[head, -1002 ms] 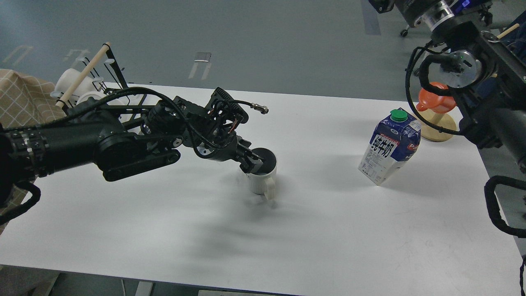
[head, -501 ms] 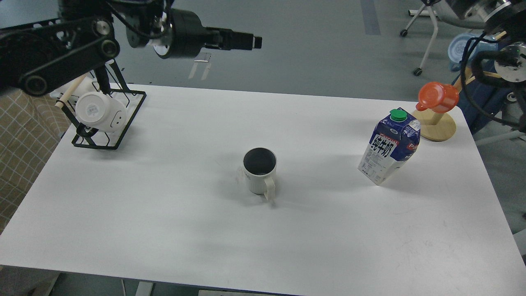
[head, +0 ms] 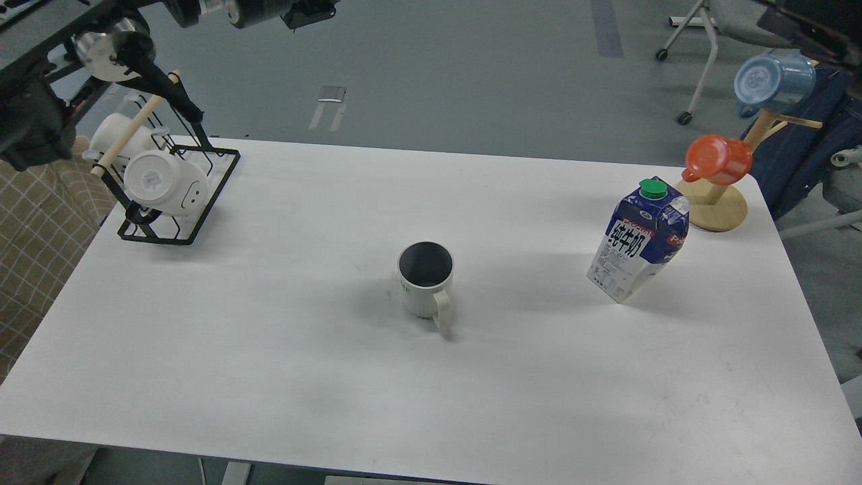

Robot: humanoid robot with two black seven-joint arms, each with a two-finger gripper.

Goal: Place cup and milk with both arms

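Note:
The cup (head: 425, 277), a white mug with a dark grey inside, stands upright at the table's middle with its handle toward the front. The milk (head: 639, 241), a blue and white gable-top carton with a green cap, stands upright at the right. Nothing holds either one. My left arm is raised along the top left edge. Its gripper (head: 313, 12) is a dark shape cut off by the top edge, far above the cup, and its fingers cannot be told apart. Only a dark part of my right arm (head: 808, 27) shows at the top right corner; its gripper is mostly out of view.
A black wire rack (head: 176, 202) with white cups (head: 165, 183) and a wooden rod stands at the table's back left. A wooden cup stand (head: 719, 207) at the back right holds an orange cup (head: 718, 159) and a blue cup (head: 773, 78). A chair stands beyond the table.
My left gripper has let go of the cup's rim and risen up and away to the top edge. My right arm has withdrawn to the top right corner. The cup and the milk stay put.

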